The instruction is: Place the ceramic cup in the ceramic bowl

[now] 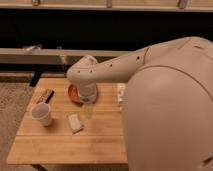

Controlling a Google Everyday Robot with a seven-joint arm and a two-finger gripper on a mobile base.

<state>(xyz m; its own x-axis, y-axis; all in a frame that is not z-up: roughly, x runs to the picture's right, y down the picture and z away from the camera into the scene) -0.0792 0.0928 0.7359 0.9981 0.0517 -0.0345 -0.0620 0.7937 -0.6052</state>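
The white ceramic cup stands upright on the left side of the wooden table. The orange-brown ceramic bowl sits near the table's back middle, mostly hidden behind my arm. My gripper hangs below the white wrist, just in front of the bowl and to the right of the cup, above the table. A slim pale thing hangs down at the gripper.
A flat white packet lies in front of the gripper. A dark bar-shaped packet lies at the back left. A white object lies at the right, partly behind my arm. A dark shelf runs behind the table.
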